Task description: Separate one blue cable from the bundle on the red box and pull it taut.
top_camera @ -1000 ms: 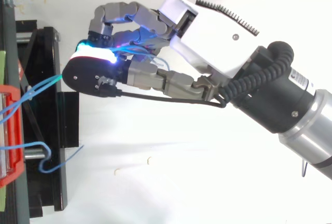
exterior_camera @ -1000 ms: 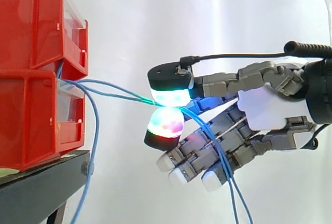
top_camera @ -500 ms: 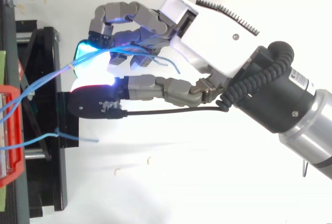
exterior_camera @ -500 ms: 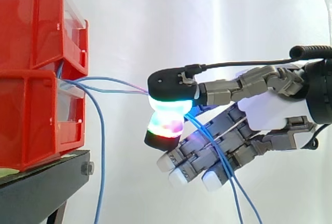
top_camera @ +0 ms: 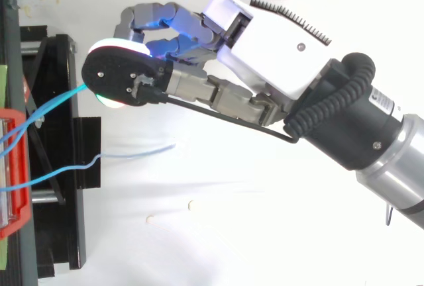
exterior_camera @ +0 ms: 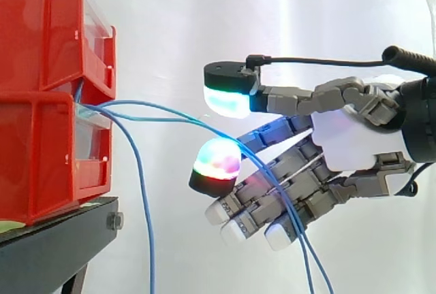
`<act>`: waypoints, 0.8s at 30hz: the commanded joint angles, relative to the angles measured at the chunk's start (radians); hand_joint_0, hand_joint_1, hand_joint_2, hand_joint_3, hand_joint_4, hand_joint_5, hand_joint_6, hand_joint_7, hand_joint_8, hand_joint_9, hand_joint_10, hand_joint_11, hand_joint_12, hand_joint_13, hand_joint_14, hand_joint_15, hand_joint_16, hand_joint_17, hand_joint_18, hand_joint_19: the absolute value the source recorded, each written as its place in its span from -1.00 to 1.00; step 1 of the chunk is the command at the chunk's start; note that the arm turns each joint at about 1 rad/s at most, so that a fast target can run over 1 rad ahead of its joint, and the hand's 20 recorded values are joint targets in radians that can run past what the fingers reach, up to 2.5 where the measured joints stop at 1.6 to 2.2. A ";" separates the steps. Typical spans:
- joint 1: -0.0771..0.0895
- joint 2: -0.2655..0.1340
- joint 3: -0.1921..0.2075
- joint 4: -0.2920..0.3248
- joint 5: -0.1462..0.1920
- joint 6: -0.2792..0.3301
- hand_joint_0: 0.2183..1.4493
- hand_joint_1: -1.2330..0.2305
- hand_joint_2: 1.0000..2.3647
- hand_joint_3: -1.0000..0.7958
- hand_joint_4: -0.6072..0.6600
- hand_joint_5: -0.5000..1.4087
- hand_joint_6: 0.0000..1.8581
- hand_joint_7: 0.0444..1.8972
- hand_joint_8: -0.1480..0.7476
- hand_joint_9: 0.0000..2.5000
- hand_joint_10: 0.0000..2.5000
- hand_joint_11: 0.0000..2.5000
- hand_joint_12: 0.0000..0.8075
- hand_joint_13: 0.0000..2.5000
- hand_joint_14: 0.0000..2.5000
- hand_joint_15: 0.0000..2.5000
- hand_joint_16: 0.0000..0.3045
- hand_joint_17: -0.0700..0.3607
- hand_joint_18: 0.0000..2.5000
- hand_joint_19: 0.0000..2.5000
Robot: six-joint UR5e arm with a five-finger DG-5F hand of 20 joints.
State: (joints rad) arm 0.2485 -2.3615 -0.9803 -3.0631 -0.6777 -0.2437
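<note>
1. Noting hand (exterior_camera: 354, 145) at right of side view, level with the lower of two stacked red bins (exterior_camera: 41, 158), well apart from them.
2. Reading its state as spread: thumb pad (exterior_camera: 228, 98) lifted and glowing white-cyan, with a clear gap down to a red-green fingertip pad (exterior_camera: 216, 163). Nothing pinched. Other fingers loosely bent below, white-tipped.
3. Tracing blue cables (exterior_camera: 163, 113) out of the seam between the bins, rightward in a slack arc, through the gap between the two pads, across the bent fingers, then down off the bottom edge. Touching the top of the lower pad or just clearing it: cannot tell.
4. Marking a loose blue strand (exterior_camera: 142, 192) leaving the same seam and dropping almost straight down beside black stand (exterior_camera: 61, 246), apart from hand.
5. Checking from above: blue cables running from the red bin edge at left to under the thumb's black back. Loose blue strand (top_camera: 126, 154) ending free, short of hand.
6. Logging white curtain (exterior_camera: 204, 22) behind bins and hand.
</note>
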 commanded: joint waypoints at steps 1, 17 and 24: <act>0.000 0.001 0.000 0.000 0.001 0.001 -0.37 -0.01 -0.98 -0.23 0.48 -0.55 -0.46 0.09 0.15 -0.11 -0.99 -0.69 -0.11 -0.24 -0.99 -0.70 -0.72 -0.23 -0.20 -0.56; 0.000 0.001 0.028 -0.008 0.001 0.020 -0.28 -0.44 -0.98 -0.14 0.45 -0.56 -0.46 0.12 0.11 -0.12 -0.99 -0.67 -0.14 -0.25 -0.99 -0.70 -0.74 -0.26 -0.21 -0.59; 0.000 0.001 0.028 -0.014 0.000 0.023 -0.24 -0.53 -0.98 -0.25 0.41 -0.57 -0.46 0.13 0.05 -0.17 -0.99 -0.67 -0.16 -0.30 -0.99 -0.71 -0.75 -0.28 -0.25 -0.60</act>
State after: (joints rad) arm 0.2485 -2.3609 -0.9531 -3.0759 -0.6776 -0.2220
